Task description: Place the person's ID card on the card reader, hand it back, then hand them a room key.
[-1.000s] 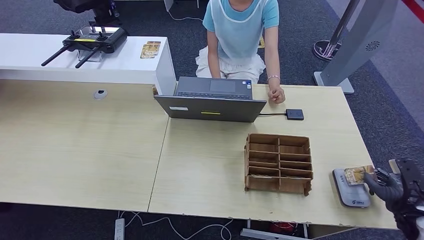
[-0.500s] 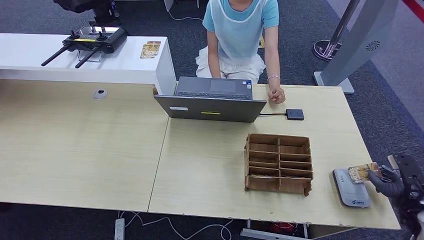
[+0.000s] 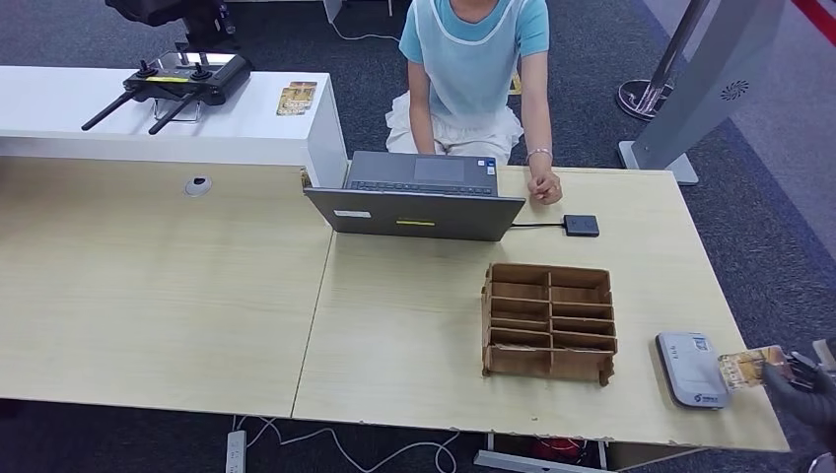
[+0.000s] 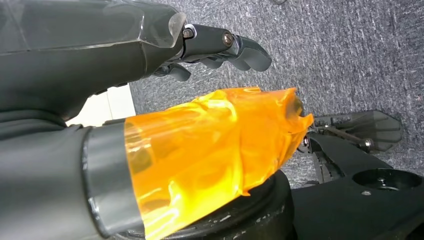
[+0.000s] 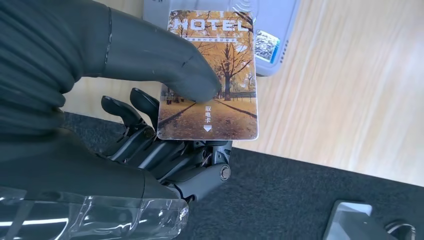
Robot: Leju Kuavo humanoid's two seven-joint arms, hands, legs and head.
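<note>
- The card [image 5: 210, 75], printed "HOTEL" over an autumn tree scene, is held off the card reader [image 3: 692, 369], just beside its right edge near the table's [image 3: 414, 325] front right corner.
- It is pinched by the right hand [image 5: 125, 100], thumb pressed on the printed face and the darker fingers [image 5: 165, 155] backing it from underneath; the half nearer the reader is left free.
- The card is judged thin, light, stiff and glossy (so a slide between smooth pads is a real risk). It is best taken by a short edge with opposed pressure on both faces, and a flat lift from the table would be awkward.
- The left hand [image 4: 220, 45] is seen hanging over grey carpet, with its fingers curled loosely and nothing seen in them; whether it is fully closed cannot be told.
- Counted, from largest to smallest: one table, one person [image 3: 471, 79] seated across it, one laptop [image 3: 416, 197], one wooden compartment organiser [image 3: 548, 321], one card reader, one small black box [image 3: 581, 225] cabled to the laptop, and one card in the hand.
</note>
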